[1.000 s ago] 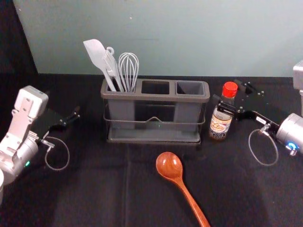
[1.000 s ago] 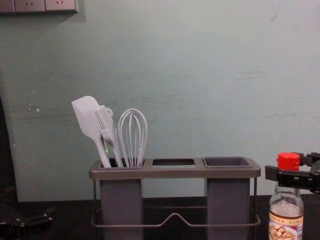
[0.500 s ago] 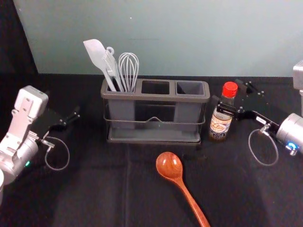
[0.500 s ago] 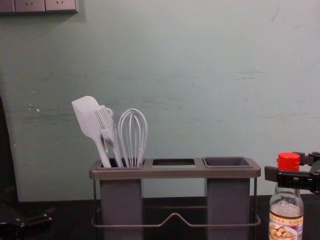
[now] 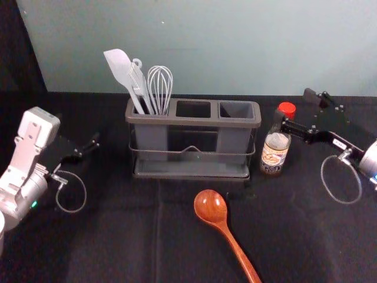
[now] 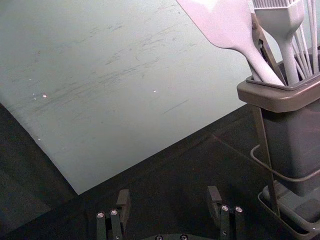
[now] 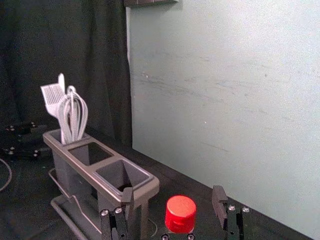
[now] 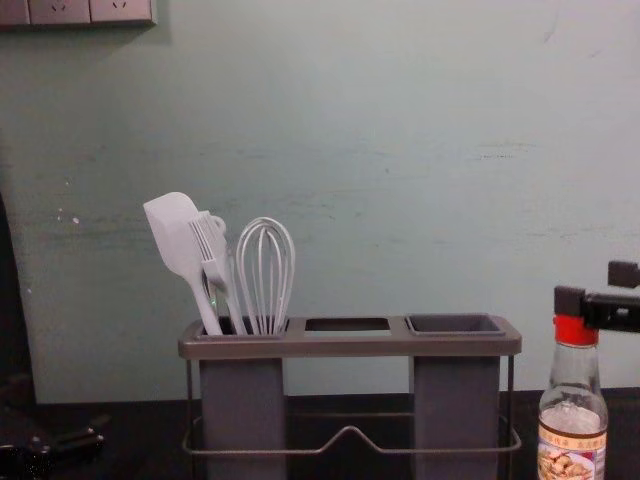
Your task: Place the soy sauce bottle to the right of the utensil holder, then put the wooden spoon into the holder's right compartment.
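Your right gripper (image 5: 296, 108) stands spread at the upper part of the soy sauce bottle (image 5: 275, 154), to the right of the utensil holder (image 5: 194, 120). In the right wrist view, you find the fingers (image 7: 127, 196) wide apart, with the red cap (image 7: 180, 214) showing between them and a gap on either side; nothing is pinched. In the chest view, the nearer finger overlaps the top of the cap; whether it brushes the plastic cannot be fairly judged from that angle.

Note the bottle's position: upright on the black table surface (image 5: 159, 236), label toward you, near the holder's right end and apart from it.

The wooden spoon (image 5: 210, 205) lies on the table in front of the holder, well apart from your right gripper and nearer to you. Its bowl points toward the holder, and its handle runs toward you and to the right. The right compartment (image 5: 237, 109) is open at the top. You will find a spatula (image 5: 119, 66), a brush (image 5: 139, 84) and a whisk (image 5: 159, 87) standing in the left compartment (image 5: 152, 134).

Your left gripper (image 5: 87, 132) is parked to the left of the holder, apart from it, with its fingers spread.
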Tool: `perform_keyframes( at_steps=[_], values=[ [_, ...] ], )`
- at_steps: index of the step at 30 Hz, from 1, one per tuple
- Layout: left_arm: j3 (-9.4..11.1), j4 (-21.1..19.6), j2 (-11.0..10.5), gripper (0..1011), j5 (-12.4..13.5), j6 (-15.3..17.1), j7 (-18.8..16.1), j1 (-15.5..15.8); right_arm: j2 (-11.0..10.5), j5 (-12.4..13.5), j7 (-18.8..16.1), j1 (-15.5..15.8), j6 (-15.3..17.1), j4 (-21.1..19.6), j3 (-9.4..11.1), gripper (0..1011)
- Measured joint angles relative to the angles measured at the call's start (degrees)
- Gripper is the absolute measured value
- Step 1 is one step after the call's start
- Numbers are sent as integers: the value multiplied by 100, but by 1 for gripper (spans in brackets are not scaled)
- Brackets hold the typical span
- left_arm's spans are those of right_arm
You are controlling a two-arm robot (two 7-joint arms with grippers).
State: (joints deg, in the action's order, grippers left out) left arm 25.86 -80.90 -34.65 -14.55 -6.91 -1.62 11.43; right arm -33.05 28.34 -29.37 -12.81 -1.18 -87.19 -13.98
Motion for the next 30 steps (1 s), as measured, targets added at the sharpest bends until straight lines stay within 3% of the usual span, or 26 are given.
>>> perform_keyframes(
  at_steps=[11,17,19,22,24,26,30],
  values=[
    [0,0,0,1005,0,0,0,0,-541,277,55,494,640,-1222,164,1000],
    [0,0,0,1005,0,0,0,0,-721,378,245,661,1170,-1788,82,1002],
    [0,0,0,1005,0,0,0,0,-827,378,341,630,1622,-2055,-116,1000],
    [0,0,0,1005,0,0,0,0,-890,346,402,510,2018,-2210,-339,1000],
    [0,0,0,1005,0,0,0,0,-919,280,458,327,2483,-2324,-609,1000],
    [0,0,0,1005,0,0,0,0,-918,225,481,181,2782,-2356,-801,1000],
    [0,0,0,1005,0,0,0,0,-746,128,516,-309,3775,-2323,-1407,1000]
  ],
)
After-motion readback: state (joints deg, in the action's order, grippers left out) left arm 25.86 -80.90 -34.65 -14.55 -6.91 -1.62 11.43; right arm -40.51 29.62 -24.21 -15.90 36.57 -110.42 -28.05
